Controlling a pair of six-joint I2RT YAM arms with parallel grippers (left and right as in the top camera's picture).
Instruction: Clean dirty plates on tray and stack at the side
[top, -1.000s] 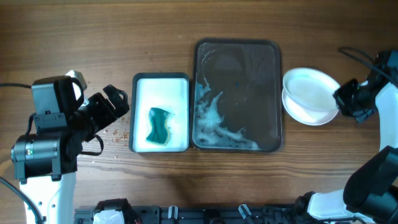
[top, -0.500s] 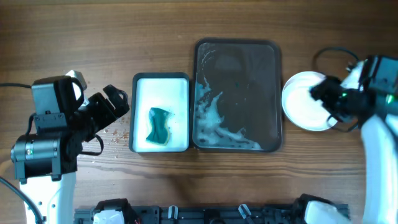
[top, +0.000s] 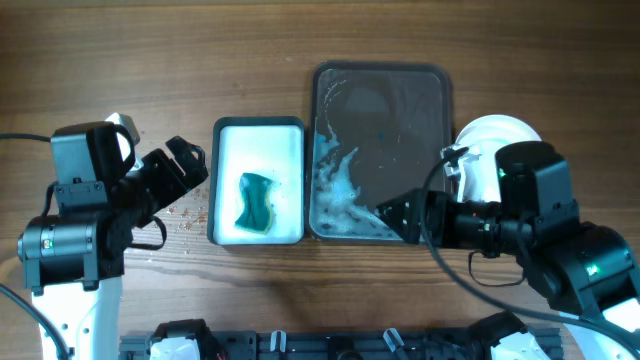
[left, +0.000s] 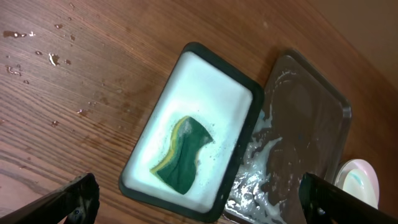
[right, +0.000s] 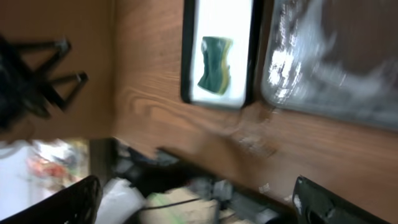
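Here, the plates (top: 490, 130) sit stacked on the desk (top: 300, 40) just right of the tray (top: 385, 110), partly hidden under the right arm. White foam (top: 340, 190) streaks the tray's near left. Further left, a white tray (top: 258, 135) carries a green sponge (top: 255, 200). The left fingers (left: 78, 198) stand apart, empty; the right fingers (right: 68, 199), over the tray's near right edge, likewise.

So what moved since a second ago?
The right gripper swung from beside the plates, across them, to the tray's near right corner; it is open and empty. The plates stayed beside the tray, now partly hidden by the arm. The left gripper, sponge and white tray did not move.
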